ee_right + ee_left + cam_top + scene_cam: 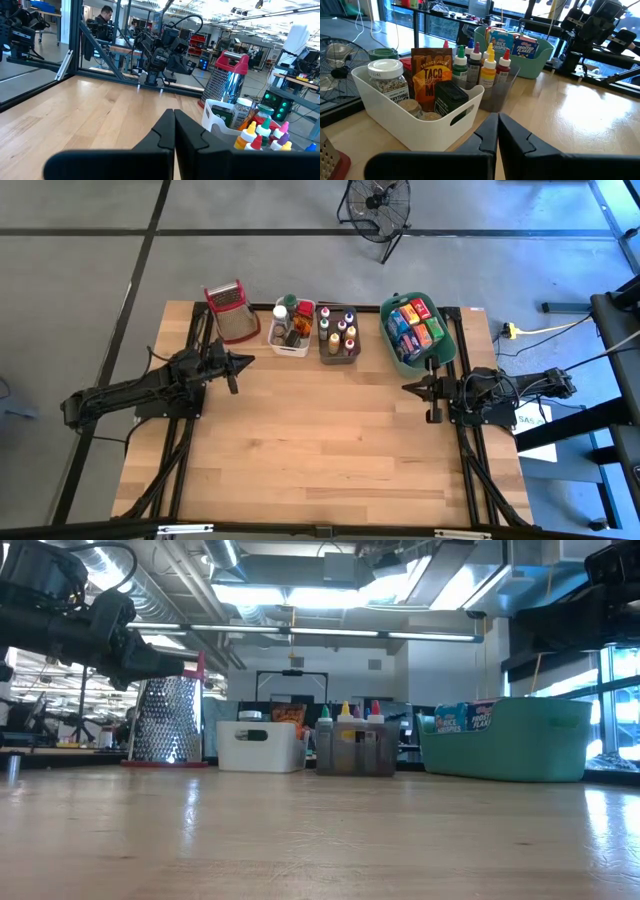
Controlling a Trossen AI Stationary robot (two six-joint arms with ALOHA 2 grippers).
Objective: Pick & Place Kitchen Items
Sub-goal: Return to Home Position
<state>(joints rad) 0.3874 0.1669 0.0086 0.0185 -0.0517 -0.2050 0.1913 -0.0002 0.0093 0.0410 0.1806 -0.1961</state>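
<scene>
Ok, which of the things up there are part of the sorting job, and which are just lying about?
Job: seasoning jar, taco seasoning packet, food colouring bottles, cereal boxes, grater beside the white bin; left gripper and right gripper, both shut.
Lying about: fan beyond the table.

In the white bin (pixel 422 127), the orange packet (pixel 432 75) reads "TRADER JOE'S TACO" and the jar (pixel 387 82) "EVERYTHING". In the green bin (pixel 542 60) at the table's far edge, the left cereal box (pixel 500 42) reads "RICE KRISPIES", the right cereal box (pixel 525 47) "FROSTED FLAKES".
</scene>
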